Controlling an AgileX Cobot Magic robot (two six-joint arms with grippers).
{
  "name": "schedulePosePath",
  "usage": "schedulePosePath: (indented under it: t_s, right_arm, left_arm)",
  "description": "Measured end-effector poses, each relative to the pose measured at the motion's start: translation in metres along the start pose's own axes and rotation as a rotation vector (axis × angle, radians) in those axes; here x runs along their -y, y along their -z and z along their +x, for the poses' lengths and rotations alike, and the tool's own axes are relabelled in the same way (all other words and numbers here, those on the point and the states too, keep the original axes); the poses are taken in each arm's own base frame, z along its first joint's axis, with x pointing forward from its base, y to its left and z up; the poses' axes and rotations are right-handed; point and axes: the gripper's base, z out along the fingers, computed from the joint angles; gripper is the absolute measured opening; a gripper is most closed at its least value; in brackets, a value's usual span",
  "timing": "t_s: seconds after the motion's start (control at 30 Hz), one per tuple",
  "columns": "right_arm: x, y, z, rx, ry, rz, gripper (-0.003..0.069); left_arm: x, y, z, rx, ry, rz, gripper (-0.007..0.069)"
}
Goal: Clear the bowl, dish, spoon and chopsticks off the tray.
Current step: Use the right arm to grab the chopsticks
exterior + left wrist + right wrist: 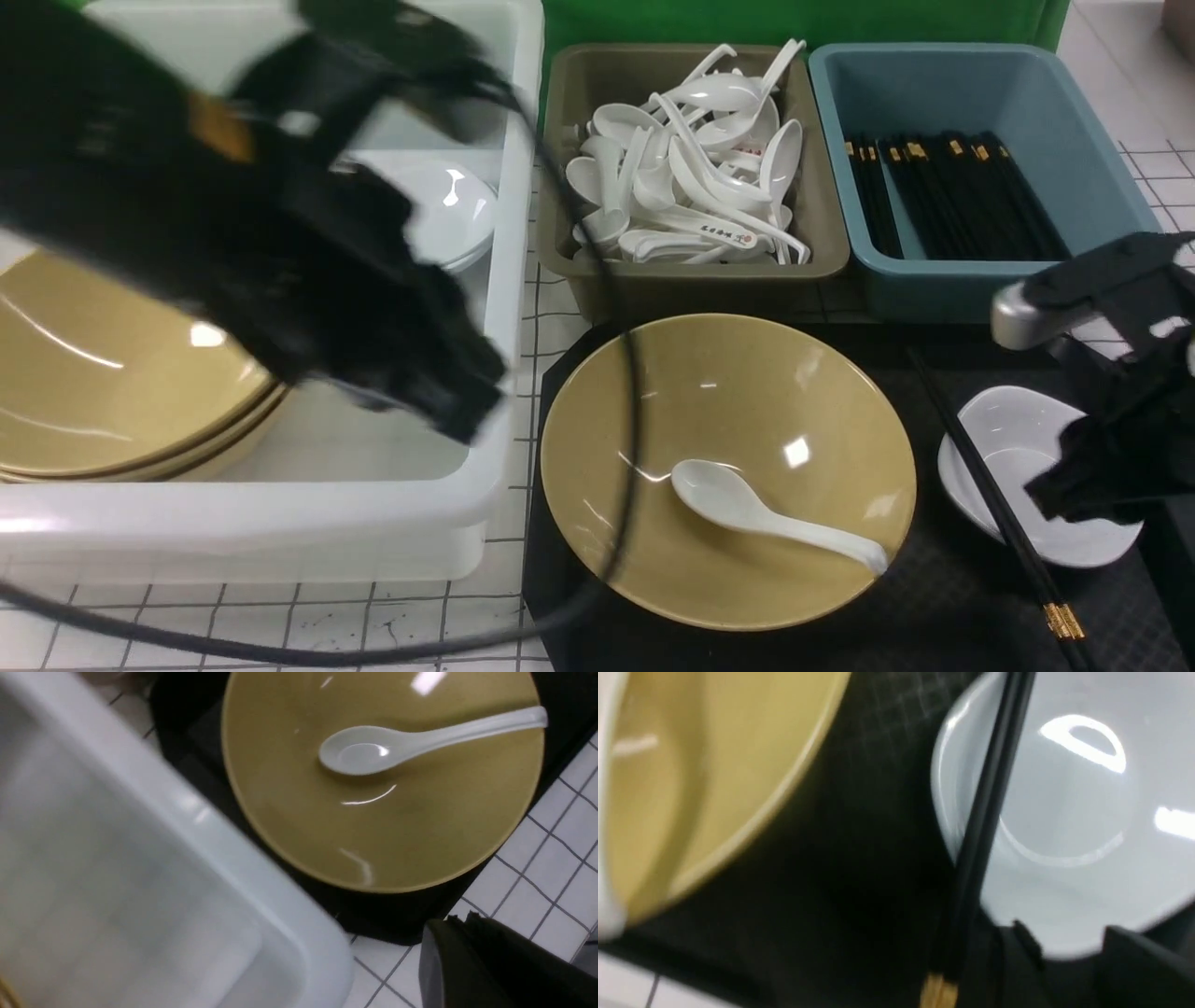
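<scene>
The yellow bowl (pixel 747 401) (pixel 411 826) (pixel 705 760) stands on the black tray (pixel 934 597) (pixel 859 858). In it lies the white spoon (pixel 766 509) (pixel 373 749). The black chopsticks (pixel 990 495) (pixel 985 807) lie slanted across the left rim of the white dish (pixel 1013 448) (pixel 1064 812) at the tray's right. My right gripper (pixel 1088 490) (pixel 1064 935) hangs low over the dish's near edge, open, with nothing between its fingers. My left gripper (pixel 462 415) (pixel 460 917) is shut and empty, blurred, above the tub's right wall just left of the tray.
A white tub (pixel 280 532) at the left holds stacked yellow bowls (pixel 93 373) and white dishes (pixel 457 210). Behind the tray stand an olive bin (pixel 691 280) of spoons and a blue bin (pixel 934 285) of chopsticks. A black cable (pixel 627 420) hangs over the bowl's left side.
</scene>
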Motion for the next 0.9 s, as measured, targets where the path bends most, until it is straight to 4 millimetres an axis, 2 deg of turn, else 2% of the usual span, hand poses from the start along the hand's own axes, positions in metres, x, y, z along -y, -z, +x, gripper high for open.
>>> schedulePosePath:
  t_s: [0.07, 0.17, 0.27, 0.4, 0.53, 0.77, 0.9]
  right_arm:
    - [0.0, -0.009, -0.012, -0.001, -0.013, -0.002, 0.0398]
    - [0.001, -0.018, -0.024, 0.004, -0.02, -0.003, 0.0454]
    - [0.001, -0.03, -0.033, 0.001, -0.021, -0.005, 0.0472]
    - [0.0, -0.048, -0.038, -0.027, -0.019, -0.008, 0.0473]
    - [-0.001, -0.063, -0.041, -0.045, -0.02, -0.012, 0.0468]
    - [0.0, -0.072, -0.044, -0.055, -0.023, -0.012, 0.0461]
    - [0.002, -0.073, -0.043, -0.056, -0.031, -0.011, 0.04]
  left_arm:
    - [0.01, -0.015, -0.013, -0.021, -0.057, 0.014, -0.0013]
    - [0.023, -0.032, -0.024, -0.047, -0.117, 0.031, -0.0013]
    - [0.031, -0.054, -0.03, -0.094, -0.157, 0.041, -0.0013]
    - [0.032, -0.069, -0.031, -0.133, -0.164, 0.045, -0.0013]
    - [0.03, -0.074, -0.032, -0.146, -0.173, 0.03, -0.0013]
    - [0.027, -0.075, -0.034, -0.126, -0.189, 0.0, -0.0013]
    - [0.026, -0.075, -0.034, -0.126, -0.193, -0.007, -0.0013]
